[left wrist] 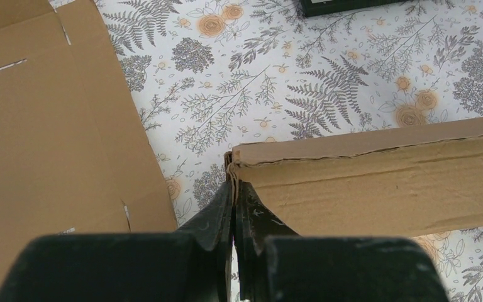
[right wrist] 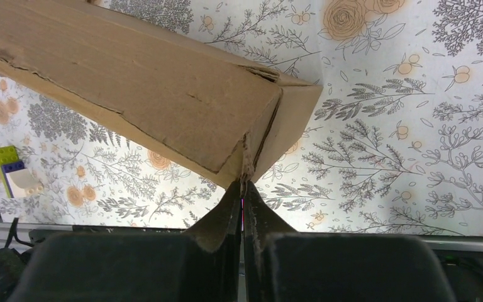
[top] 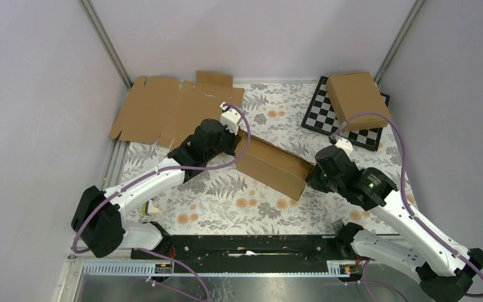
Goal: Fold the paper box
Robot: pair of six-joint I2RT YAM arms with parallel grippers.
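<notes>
Paper box (top: 273, 165): long axis diagonal, far-left to near-right. Left gripper (left wrist: 233, 185), right gripper (right wrist: 244, 184): pinching opposite ends, seemingly corner seams.

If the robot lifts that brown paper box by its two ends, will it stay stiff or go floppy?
Probably light and a bit floppy: the paper box is thin cardboard with creased, cracked edges. It may twist, since the left fingers and right fingers pinch only a corner each.
</notes>
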